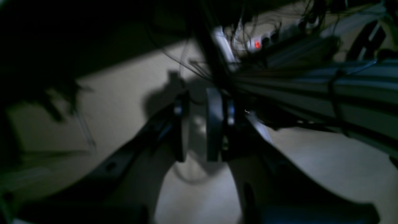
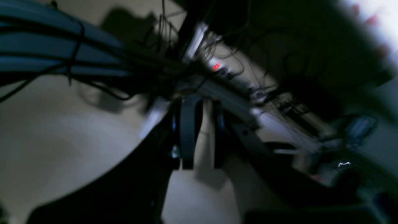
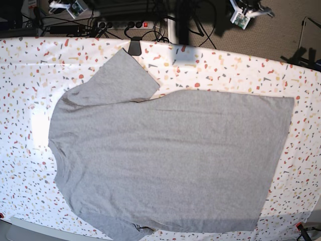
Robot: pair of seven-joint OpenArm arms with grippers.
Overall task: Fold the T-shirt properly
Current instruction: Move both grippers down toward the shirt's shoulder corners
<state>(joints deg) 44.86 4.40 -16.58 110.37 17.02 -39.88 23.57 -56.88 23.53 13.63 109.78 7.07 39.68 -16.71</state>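
T-shirt (image 3: 170, 160) spread flat, plain side up, across speckled table (image 3: 20, 75); one sleeve (image 3: 113, 80) angles toward far edge. Left gripper (image 1: 199, 133) and right gripper (image 2: 202, 137) both slightly parted, empty, off the table over floor. Best start: grip sleeve-side edge at two corners, keep cloth taut.

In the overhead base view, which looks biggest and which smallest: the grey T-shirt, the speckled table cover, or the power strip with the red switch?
Largest to smallest:
1. Speckled table cover, spanning nearly the whole view.
2. T-shirt, spread flat over most of it.
3. Power strip, a small bar beyond the far edge; it lies lower, so looks smaller still.
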